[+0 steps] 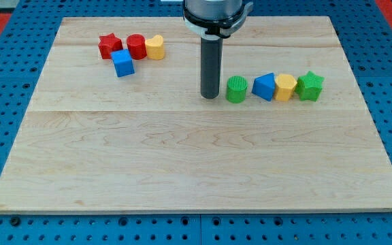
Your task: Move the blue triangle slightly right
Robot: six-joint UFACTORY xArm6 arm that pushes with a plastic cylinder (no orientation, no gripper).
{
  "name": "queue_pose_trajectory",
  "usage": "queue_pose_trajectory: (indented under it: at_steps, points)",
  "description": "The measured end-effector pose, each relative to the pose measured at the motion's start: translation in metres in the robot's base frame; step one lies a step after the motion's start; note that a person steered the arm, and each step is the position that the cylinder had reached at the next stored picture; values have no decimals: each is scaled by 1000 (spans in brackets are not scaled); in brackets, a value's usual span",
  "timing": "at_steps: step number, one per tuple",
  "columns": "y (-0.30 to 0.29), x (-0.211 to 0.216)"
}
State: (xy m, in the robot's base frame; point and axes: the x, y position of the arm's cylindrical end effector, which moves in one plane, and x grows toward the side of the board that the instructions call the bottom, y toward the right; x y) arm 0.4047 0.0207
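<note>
The blue triangle (265, 86) lies at the view's right of centre, in a row of blocks. A green cylinder (236, 90) is just to its left, close to it. A yellow block (285, 87) touches its right side, and a green star (310, 86) follows. My tip (210, 95) rests on the board just left of the green cylinder, a small gap away, and about two block widths left of the blue triangle.
At the view's upper left sit a red star (109, 46), a red cylinder (136, 46), a yellow block (155, 47) and a blue cube (122, 62). The wooden board (196, 163) ends in edges on all sides over a blue perforated table.
</note>
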Motion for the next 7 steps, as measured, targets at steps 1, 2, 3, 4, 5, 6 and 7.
queue_pose_trajectory:
  at_steps: [1, 2, 3, 4, 5, 6, 7]
  points:
    - [9, 0]
    - [27, 0]
    - [37, 0]
    - [37, 0]
    - [27, 1]
    - [-18, 14]
    - [-105, 10]
